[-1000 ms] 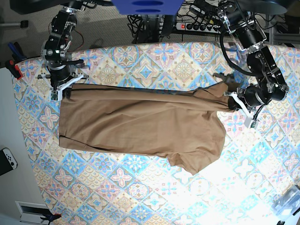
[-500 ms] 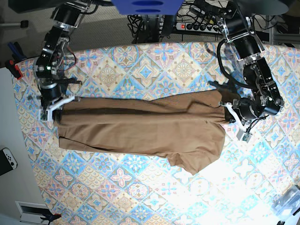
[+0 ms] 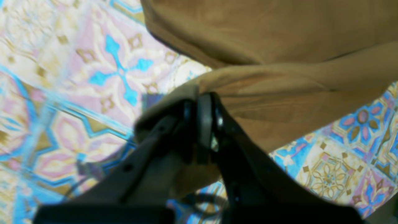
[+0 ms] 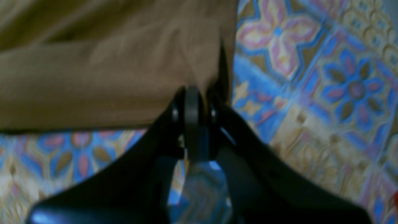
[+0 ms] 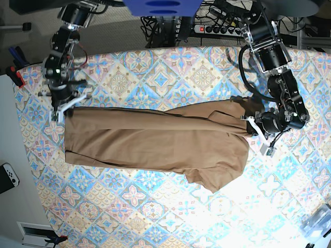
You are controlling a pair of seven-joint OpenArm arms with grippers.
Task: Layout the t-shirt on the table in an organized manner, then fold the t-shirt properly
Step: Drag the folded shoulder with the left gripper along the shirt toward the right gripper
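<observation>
The tan-brown t-shirt [image 5: 155, 139] lies stretched sideways across the table [image 5: 155, 67], with one short sleeve [image 5: 214, 178] sticking out toward the near edge. On the base view's left, my right gripper [image 5: 63, 111] is shut on the shirt's far corner. Its wrist view shows the black fingers [image 4: 192, 102] pinching the cloth edge [image 4: 199, 71] low over the patterned table [image 4: 311, 77]. On the base view's right, my left gripper [image 5: 250, 123] is shut on a bunched fold. In its wrist view the fingertips [image 3: 203, 102] clamp that fold of shirt [image 3: 279, 37] just over the table [image 3: 93, 62].
A power strip [image 5: 222, 29] and cables sit behind the table's far edge. A white game controller [image 5: 8, 175] and red-handled tools [image 5: 15, 72] lie off the table at left. A clear plastic item [image 5: 318, 219] is at the near right corner.
Both grippers carried the shirt's far edge toward the near side. The right gripper dipped low, then rose back a little. The left gripper moved slightly nearer and inward, both still clamped.
</observation>
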